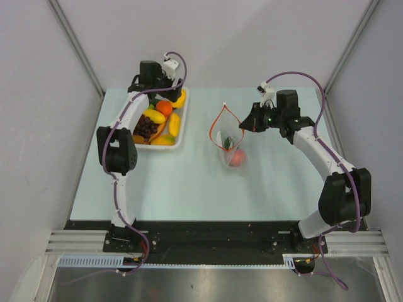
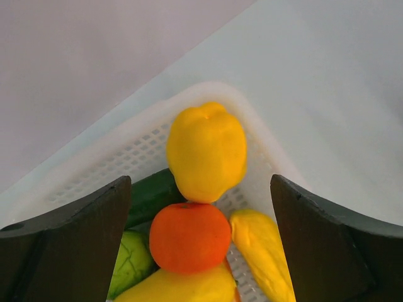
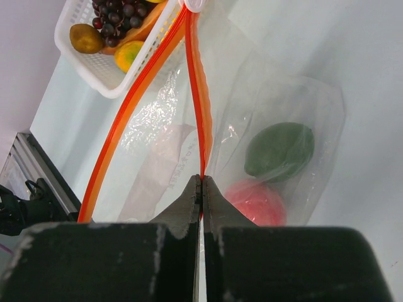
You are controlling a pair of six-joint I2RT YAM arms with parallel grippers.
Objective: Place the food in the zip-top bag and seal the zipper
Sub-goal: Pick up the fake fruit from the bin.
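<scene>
The left gripper stands wide open over the far end of the white tray, with a yellow fruit and an orange seen below the gap between its fingers. The right gripper is pinched tight on the zipper, holding the mouth of the bag open in the middle of the table. A red fruit and a green fruit lie inside.
</scene>
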